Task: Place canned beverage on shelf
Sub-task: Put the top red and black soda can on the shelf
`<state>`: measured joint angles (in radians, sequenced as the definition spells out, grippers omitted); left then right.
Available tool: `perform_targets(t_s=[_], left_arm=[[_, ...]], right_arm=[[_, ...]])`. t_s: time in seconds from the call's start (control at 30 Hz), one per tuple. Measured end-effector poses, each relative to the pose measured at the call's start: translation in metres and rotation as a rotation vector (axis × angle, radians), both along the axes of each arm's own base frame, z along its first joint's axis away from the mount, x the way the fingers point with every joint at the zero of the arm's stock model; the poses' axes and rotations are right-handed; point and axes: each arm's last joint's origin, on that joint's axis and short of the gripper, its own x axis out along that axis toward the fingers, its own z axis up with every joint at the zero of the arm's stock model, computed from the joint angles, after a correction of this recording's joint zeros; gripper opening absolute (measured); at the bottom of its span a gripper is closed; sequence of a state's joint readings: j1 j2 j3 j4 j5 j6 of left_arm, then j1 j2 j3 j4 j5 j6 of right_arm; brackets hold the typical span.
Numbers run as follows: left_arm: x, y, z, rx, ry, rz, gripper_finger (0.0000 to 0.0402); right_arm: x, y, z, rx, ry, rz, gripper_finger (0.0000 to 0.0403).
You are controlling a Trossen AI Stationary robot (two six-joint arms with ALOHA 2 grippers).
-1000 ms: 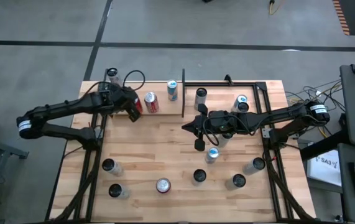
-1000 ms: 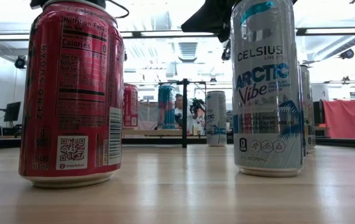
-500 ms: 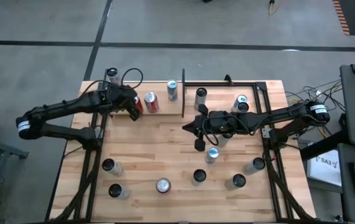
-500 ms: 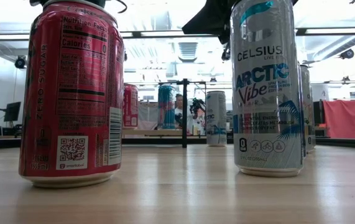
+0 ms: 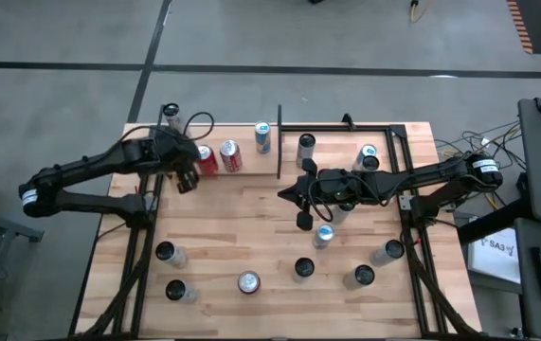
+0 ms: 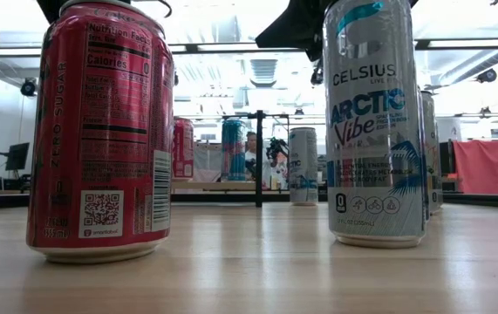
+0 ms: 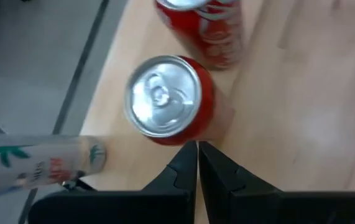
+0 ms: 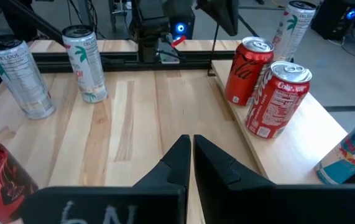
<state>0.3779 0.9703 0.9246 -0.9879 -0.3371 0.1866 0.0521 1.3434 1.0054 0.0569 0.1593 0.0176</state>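
High view: wooden table (image 5: 251,227) w/ approx. a dozen cans standing upright, all sealed as far as visible. Shelf (image 5: 341,152) sits at far left of table, pale panel w/ black rods; right of it a dark-topped can (image 5: 305,144) and a blue-white can (image 5: 367,153) beside another dark-topped one. Left of the shelf's upright rod, on the shelf: blue can (image 5: 262,136), red can (image 5: 229,155), second red can (image 5: 206,159) just beside it. Left gripper (image 5: 187,178) is just beside that second red can, fingers clenched, holding nothing. Right gripper (image 5: 300,193) hangs mid-table in front of the shelf, fingers clenched, empty. Near edge of table: six more cans spread out, plus one silver-blue can (image 5: 324,235) near the right arm.

Low view: large red can (image 6: 100,131) and tall silver can (image 6: 375,122) stand close to camera, apart. Far back: more cans either side of a black upright rod (image 6: 258,157). A gripper is partly made out at the top edge.

Left wrist view: fingers (image 7: 183,171) pressed together, tips just short of a red can (image 7: 168,99) seen from above, tab unopened. Another red can (image 7: 205,28) beyond it; a white can (image 7: 40,163) w/ palm print at table edge.

Right wrist view: fingers (image 8: 217,163) together over bare wood. Two red cans (image 8: 267,84) stand side by side, touching or nearly so.
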Motion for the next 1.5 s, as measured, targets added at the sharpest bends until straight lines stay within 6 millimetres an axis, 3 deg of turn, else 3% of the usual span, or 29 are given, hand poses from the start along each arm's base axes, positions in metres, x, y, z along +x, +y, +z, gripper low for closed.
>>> perform_targets(t_s=[0.47,1.5], left_arm=[[0.012,0.007,-0.020,0.007,-0.015,-0.001,0.0000],[0.021,0.013,-0.028,0.024,-0.129,0.100,0.0000]], right_arm=[[0.000,0.000,0.000,0.009,-0.004,-0.004,0.0011],[0.000,0.000,0.000,0.009,-0.003,-0.004,0.0011]])
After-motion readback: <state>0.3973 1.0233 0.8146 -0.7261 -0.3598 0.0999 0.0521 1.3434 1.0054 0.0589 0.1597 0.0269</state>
